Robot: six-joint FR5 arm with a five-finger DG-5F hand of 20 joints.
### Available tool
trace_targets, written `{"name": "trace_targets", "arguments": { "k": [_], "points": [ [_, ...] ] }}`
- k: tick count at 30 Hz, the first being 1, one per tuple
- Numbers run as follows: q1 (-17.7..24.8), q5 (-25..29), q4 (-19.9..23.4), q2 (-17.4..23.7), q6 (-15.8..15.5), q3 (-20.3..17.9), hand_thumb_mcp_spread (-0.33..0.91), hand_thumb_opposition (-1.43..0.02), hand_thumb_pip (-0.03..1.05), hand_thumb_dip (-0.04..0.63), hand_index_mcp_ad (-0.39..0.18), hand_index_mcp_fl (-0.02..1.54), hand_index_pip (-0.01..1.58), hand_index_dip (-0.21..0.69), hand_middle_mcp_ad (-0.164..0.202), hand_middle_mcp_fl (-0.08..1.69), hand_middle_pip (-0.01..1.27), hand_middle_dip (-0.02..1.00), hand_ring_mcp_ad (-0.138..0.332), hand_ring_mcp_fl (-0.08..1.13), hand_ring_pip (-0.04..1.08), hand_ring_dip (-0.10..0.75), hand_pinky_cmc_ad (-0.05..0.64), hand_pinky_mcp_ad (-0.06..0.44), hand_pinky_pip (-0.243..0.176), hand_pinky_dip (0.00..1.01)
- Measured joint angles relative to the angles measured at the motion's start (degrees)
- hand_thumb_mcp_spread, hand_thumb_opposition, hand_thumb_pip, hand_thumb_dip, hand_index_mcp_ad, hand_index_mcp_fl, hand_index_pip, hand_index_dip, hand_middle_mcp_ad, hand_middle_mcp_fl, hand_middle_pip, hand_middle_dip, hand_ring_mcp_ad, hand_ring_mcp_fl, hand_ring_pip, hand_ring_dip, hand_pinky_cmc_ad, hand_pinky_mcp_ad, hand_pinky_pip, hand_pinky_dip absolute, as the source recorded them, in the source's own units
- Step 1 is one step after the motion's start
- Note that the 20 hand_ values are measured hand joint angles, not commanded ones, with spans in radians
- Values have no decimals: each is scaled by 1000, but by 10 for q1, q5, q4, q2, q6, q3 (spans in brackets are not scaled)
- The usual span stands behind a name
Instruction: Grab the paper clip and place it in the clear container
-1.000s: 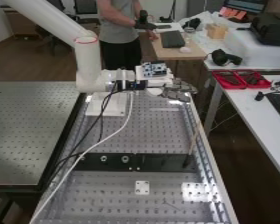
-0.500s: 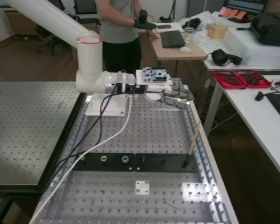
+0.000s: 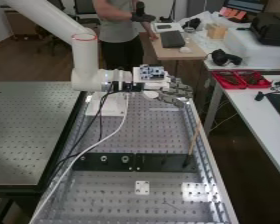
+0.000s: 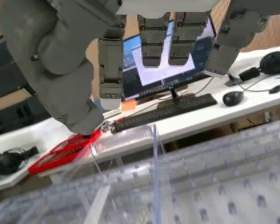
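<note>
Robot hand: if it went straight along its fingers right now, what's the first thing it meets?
Probably the white side table, near the red trays. Height is unclear, so the robot hand might pass above the tabletop instead.

Robotics lab with perforated metal benches [image 3: 31, 135]

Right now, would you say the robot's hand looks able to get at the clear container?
Probably yes: the hand is close to the clear container, and I see nothing standing between them, though the gap is hard to judge.
</note>
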Motion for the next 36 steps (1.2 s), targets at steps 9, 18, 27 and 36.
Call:
{"name": "trace_targets", "arguments": {
  "k": [9,18,27,36],
  "points": [
    [-19,-21,-23,104,-23,-24,290,-806,654,265,-157,7,850,31,59,7,134,206,87,0,168,61,295,246,-106,552],
    [-48,-39,-127,182,-59,-10,257,-761,487,208,-126,120,260,93,59,5,138,206,103,0,157,63,302,278,-106,569],
    [-62,-27,-207,193,-80,32,258,-759,449,162,-126,138,136,110,59,7,140,206,113,0,154,63,332,293,-105,567],
    [-68,-15,-226,196,-71,46,269,-744,447,164,-124,169,117,110,59,5,152,206,117,0,141,65,330,293,-108,567]
  ]
}}
